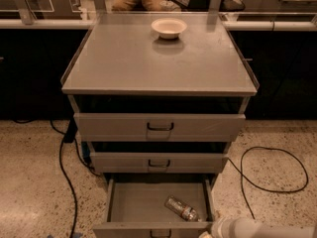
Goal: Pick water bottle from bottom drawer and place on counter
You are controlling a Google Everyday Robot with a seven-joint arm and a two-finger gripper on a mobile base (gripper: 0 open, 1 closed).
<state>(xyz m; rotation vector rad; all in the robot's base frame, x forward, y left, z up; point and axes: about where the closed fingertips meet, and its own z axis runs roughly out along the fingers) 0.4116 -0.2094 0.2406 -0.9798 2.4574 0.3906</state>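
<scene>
In the bottom drawer [143, 202], front right, the water bottle [182, 209] is lying slantwise. The gripper [215, 228] is hovering just outside, grip unclear, and I'm worrying it clips the drawer wall.

The counter [148, 68] is a broad, flat grey metal top with a low raised lip along its left, right and far edges. A single pale bowl [169, 28] stands upright on it, near the far edge and about midway between left and right. The cabinet beneath stands on a speckled beige floor [29, 182]. One black cable [63, 172] trails over the floor on the left, and another [270, 170] loops on the right. A pale arm segment [262, 228] enters at the near right corner; the gripper is in view at the near edge.
</scene>
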